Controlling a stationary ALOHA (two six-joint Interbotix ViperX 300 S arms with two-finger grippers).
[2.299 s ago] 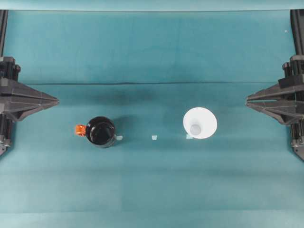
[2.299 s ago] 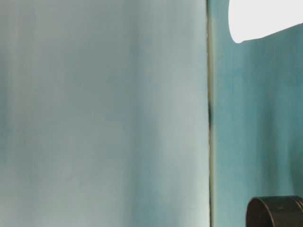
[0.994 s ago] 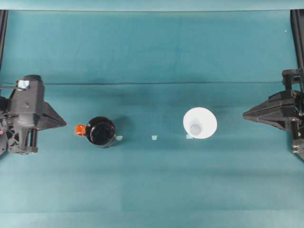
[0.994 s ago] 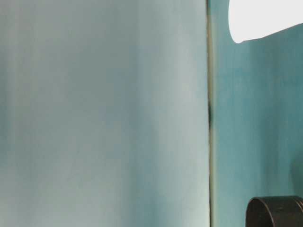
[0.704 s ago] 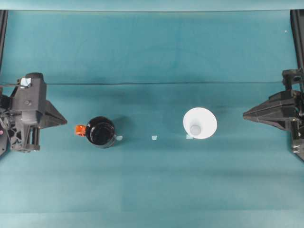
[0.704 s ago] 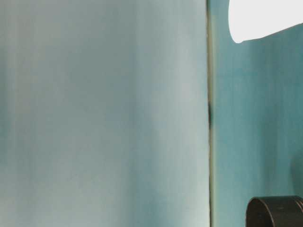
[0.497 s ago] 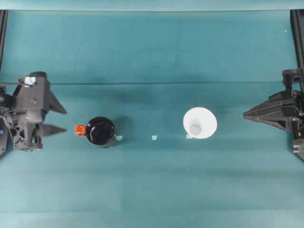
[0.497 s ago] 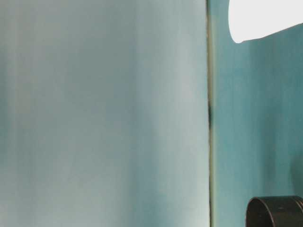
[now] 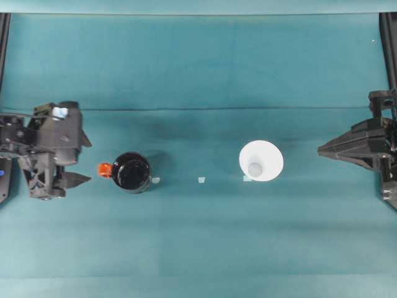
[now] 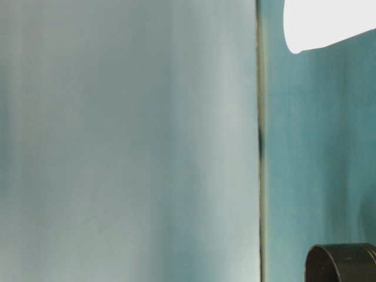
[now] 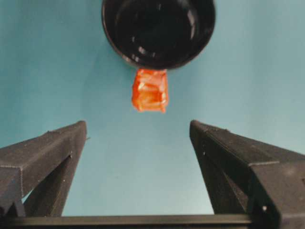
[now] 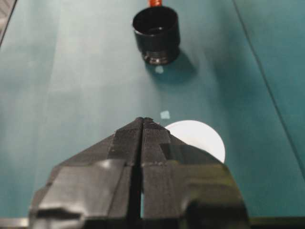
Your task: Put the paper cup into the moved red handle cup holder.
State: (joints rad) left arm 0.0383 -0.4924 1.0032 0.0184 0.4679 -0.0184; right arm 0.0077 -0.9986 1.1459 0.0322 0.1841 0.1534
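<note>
The red handle cup holder (image 9: 131,172) is a glossy black round cup standing left of centre, its orange-red tab (image 9: 105,169) pointing left. In the left wrist view the holder (image 11: 158,31) and tab (image 11: 150,89) lie just ahead of my left gripper (image 11: 138,126). That left gripper (image 9: 90,161) is open, a short way left of the tab and touching nothing. The white paper cup (image 9: 261,161) stands upright, right of centre. My right gripper (image 9: 319,149) is shut and empty, well to the right of it. Its fingers (image 12: 125,143) hide part of the cup (image 12: 202,138).
Small pale tape marks (image 9: 201,180) lie on the teal cloth between the holder and the cup. A seam (image 9: 198,110) crosses the cloth behind them. The table-level view catches the holder's rim (image 10: 343,264) and the cup's side (image 10: 323,23).
My left gripper has come in toward the holder's tab and its fingers have spread open. The right gripper has come down; the cup and the holder have stayed put.
</note>
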